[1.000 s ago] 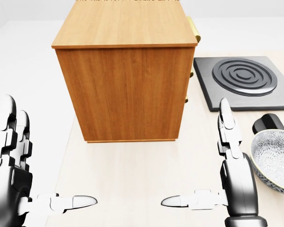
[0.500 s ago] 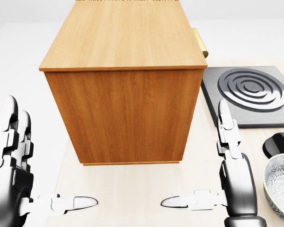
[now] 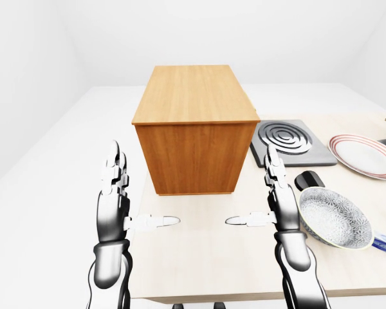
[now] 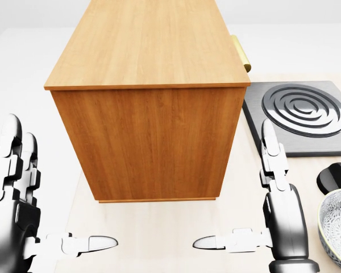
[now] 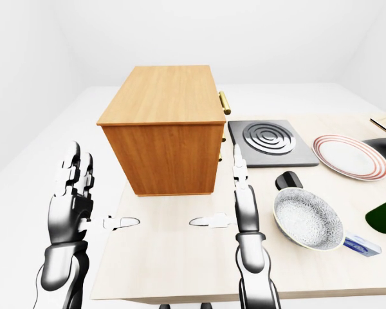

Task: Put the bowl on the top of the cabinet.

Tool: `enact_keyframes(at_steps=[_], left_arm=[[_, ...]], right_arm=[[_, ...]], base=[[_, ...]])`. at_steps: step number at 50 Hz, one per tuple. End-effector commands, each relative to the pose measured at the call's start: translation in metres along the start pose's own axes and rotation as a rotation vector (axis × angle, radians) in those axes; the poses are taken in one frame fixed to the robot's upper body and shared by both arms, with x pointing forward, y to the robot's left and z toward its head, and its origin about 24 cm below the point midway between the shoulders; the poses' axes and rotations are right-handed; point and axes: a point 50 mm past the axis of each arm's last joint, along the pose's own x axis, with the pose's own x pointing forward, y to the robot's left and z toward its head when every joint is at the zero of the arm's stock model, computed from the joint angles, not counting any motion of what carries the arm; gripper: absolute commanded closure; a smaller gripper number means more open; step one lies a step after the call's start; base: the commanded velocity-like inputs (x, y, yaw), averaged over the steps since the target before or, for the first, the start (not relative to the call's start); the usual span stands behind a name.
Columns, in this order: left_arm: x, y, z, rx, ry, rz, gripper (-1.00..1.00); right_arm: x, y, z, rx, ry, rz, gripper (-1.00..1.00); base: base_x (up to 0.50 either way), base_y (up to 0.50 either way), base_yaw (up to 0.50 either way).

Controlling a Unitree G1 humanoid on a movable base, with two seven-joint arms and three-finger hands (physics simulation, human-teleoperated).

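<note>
— What's at the desk's (image 3: 199, 251) left edge?
— The left hand (image 3: 114, 206), fingers spread, holding nothing. Next comes the cabinet (image 3: 194, 129), standing toward the far left corner, its top bare.
— And the right hand (image 3: 280, 206)?
— Fingers splayed, empty, just left of the bowl (image 3: 334, 217). The bowl sits on the desk near its near edge, below the burner plate (image 3: 291, 141).
</note>
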Motion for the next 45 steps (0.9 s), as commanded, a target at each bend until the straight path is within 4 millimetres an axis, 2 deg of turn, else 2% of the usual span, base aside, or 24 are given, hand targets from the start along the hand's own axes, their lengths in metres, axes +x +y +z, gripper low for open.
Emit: enact_keyframes(at_steps=[1, 16, 23, 29, 30, 33, 38, 39, 45], left_arm=[[0.0, 0.0, 0.001, 0.0, -0.005, 0.002, -1.0], [0.0, 0.0, 0.001, -0.003, -0.003, -0.001, -1.0], [-0.001, 0.0, -0.001, 0.003, 0.007, 0.0, -1.0], [0.0, 0.0, -0.001, 0.008, 0.004, 0.003, -1.0], [0.0, 0.0, -0.001, 0.01, 0.005, 0.006, -1.0], [0.0, 0.0, 0.0, 0.013, -0.001, 0.01, -1.0], [0.0, 0.0, 0.0, 0.016, 0.0, 0.013, -1.0], [0.0, 0.0, -0.001, 0.016, 0.001, 0.014, -1.0], [0.0, 0.0, -0.001, 0.017, 0.002, 0.011, -1.0]], right_arm=[[0.0, 0.0, 0.001, -0.001, -0.003, -0.003, -1.0], [0.001, -0.001, 0.002, -0.005, -0.008, -0.007, -1.0], [0.004, -0.012, 0.013, -0.108, -0.061, -0.059, -1.0], [0.007, -0.017, 0.028, -0.262, -0.126, -0.022, -1.0], [0.008, -0.021, 0.038, -0.29, -0.166, -0.014, -1.0], [0.009, -0.03, 0.052, -0.37, -0.159, 0.001, -1.0], [0.007, -0.043, 0.065, -0.47, -0.146, 0.018, -1.0], [0.005, -0.051, 0.07, -0.501, -0.134, 0.022, -1.0], [-0.008, -0.076, 0.066, -0.664, -0.063, 0.048, -1.0]], base=[[0.0, 0.0, 0.0], [0.0, 0.0, 0.0], [0.0, 0.0, 0.0], [0.0, 0.0, 0.0], [0.0, 0.0, 0.0], [0.0, 0.0, 0.0], [0.0, 0.0, 0.0], [0.0, 0.0, 0.0], [0.0, 0.0, 0.0]])
